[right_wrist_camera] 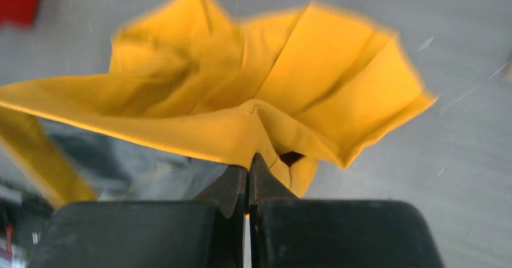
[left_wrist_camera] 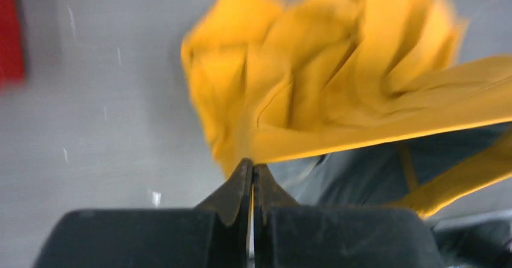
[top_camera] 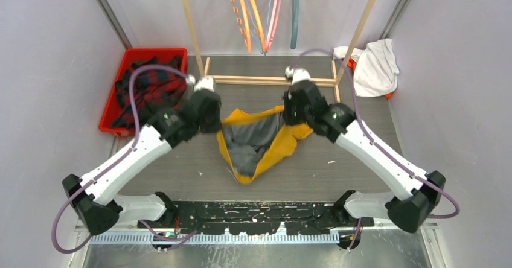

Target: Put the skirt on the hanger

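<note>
left gripper point(left_wrist_camera: 252, 170) and right gripper point(right_wrist_camera: 248, 163) pinch the skirt point(right_wrist_camera: 302, 69), seen from the wrists and overhead; hangers point(top_camera: 295, 14) show only overhead.

Enclosed left and right by pale grey walls point(top_camera: 42, 99). Floored in a dark grey tabletop point(top_camera: 193, 159), flecked white. Backed far by a light wooden frame point(top_camera: 253, 79), red bin point(top_camera: 154, 52) far left, white cloth point(top_camera: 377, 66) far right.

Mustard-yellow skirt point(top_camera: 279, 147) with grey lining is hanging over the middle of the worktop point(top_camera: 314, 183), mouth gaping open. Its waistband is stretching taut between left gripper point(left_wrist_camera: 250, 166) and right gripper point(right_wrist_camera: 249, 159), each pinching the fabric edge. Body is sagging to a crumpled point toward the near edge. Orange, pink and teal hangers point(top_camera: 244, 14) are dangling above the far edge.
</note>
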### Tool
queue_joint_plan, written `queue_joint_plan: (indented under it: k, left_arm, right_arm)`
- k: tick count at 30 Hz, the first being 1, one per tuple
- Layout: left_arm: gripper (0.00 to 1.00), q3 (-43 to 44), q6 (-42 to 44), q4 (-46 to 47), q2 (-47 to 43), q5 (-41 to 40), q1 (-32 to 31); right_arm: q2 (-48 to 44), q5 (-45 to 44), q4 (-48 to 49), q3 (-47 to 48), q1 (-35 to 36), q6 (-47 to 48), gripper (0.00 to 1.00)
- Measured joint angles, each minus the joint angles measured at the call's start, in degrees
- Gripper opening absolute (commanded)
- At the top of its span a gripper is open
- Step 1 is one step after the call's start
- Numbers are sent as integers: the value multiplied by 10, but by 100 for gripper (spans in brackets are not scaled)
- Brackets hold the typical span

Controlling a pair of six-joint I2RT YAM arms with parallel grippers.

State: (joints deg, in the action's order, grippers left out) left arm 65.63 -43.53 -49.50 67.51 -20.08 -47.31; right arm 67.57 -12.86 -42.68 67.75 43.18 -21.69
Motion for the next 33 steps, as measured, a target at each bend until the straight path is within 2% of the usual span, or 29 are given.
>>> queue_joint_plan:
  k: [4,8,11,13,14,19,20,21,24,26,28,32,33]
  left_arm:
    - [0,243,85,-28,81,26,80]
    - [0,513,148,-71,191,42,109]
    - [0,634,175,-90,231,52,110]
    - [0,637,186,-88,219,58,110]
    - [0,607,187,-76,200,64,110]
    - [0,289,171,9,47,99,104]
    - [0,180,159,49,7,106,103]
    - [0,141,152,55,-4,110,102]
    - [0,-74,108,133,-63,122,99]
    - [1,-178,76,158,-90,132,93]
    - [6,-249,54,157,-117,128,91]
    - [25,-313,5,123,-173,121,83]
    - [26,-314,-8,115,-183,122,73]
  right_arm:
    - [79,-22,12,149,-60,55,1]
    - [126,-49,8,301,-73,104,1]
    - [131,-55,10,377,-73,132,1]
    - [121,-57,15,392,-73,146,1]
    - [109,-57,20,384,-73,154,1]
    - [47,-19,41,254,-67,166,1]
    - [34,-6,51,207,-65,162,1]
    - [23,5,61,160,-65,154,1]
    - [4,44,94,-17,-61,111,6]
    - [9,72,106,-113,-54,72,27]
    - [14,84,101,-179,-49,33,47]
    - [-12,98,77,-240,-35,-37,65]
    - [-38,106,68,-244,-28,-50,77]
